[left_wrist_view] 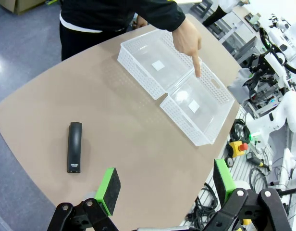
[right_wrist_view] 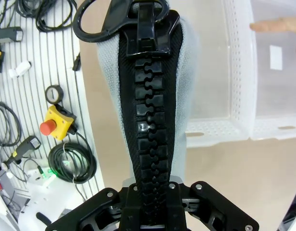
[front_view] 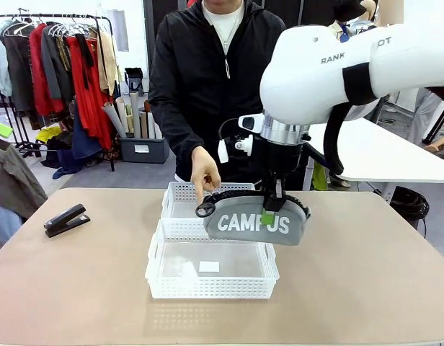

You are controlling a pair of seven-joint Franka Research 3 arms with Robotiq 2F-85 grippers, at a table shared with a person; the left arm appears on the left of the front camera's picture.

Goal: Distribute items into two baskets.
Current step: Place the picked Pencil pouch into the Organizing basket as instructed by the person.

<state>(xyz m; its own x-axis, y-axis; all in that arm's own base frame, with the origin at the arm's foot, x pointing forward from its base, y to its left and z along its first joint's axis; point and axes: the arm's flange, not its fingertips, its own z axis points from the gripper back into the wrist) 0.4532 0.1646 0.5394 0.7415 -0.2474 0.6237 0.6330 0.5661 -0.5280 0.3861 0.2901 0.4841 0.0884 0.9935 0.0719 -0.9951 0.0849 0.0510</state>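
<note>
Because the grey CAMPUS pouch (front_view: 254, 222) is soft cloth and looks light, we judge it will sag and swing rather than slip. The front view shows the right tool (front_view: 269, 215) pinching it at mid-length along the top seam, clear of the surface (front_view: 366, 274). It hangs over the right end of the near basket (front_view: 207, 290) and hides the right end of the far basket (front_view: 180, 196). The person's hand (front_view: 205, 173) points downward just beside the pouch's ring end. The stapler (front_view: 65, 220) lies well apart at the left.

In the left wrist view, the left tool (left_wrist_view: 166, 185) is spread wide with nothing between its pads (left_wrist_view: 108, 185). The stapler lies flat on the surface near it. We judge the stapler rigid, dense and smooth, best gripped across its narrow sides near the middle. We cannot tell which of the two baskets the pointing finger means.

In the right wrist view, the pouch's chunky black zip (right_wrist_view: 148, 96) runs straight up from the right tool. That ridge is the stiffest part to hold. The pouch covers the right tool's fingers, so their bite is hard to make out. The far basket is cut off at the picture's right edge.
</note>
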